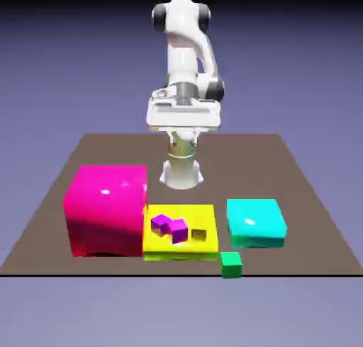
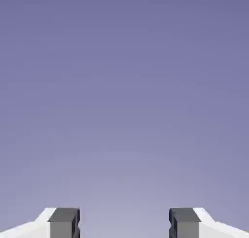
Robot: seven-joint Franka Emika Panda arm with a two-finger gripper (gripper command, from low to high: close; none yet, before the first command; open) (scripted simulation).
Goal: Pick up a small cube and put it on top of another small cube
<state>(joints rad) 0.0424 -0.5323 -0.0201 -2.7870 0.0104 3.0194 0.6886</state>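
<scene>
The pincer (image 2: 124, 225) is wide open, its two grey tips well apart, with only blue-violet backdrop between them; it holds nothing and touches nothing. The white robot arm (image 1: 183, 62) rises at the far end of a brown desk (image 1: 106, 151), bent, its broad white hand (image 1: 184, 115) raised in front of the base and above the blocks. The small green cube (image 1: 231, 265) sits at the desk's near edge, just beside the near right corner of a flat yellow block (image 1: 181, 254) as seen in the exterior view. Two small purple cubes (image 1: 178, 231) lie close together on the yellow block, near a small dark yellow patch (image 1: 199, 234). A big pink block (image 1: 108, 211) stands to the exterior view's left, a cyan block (image 1: 256, 223) to its right
</scene>
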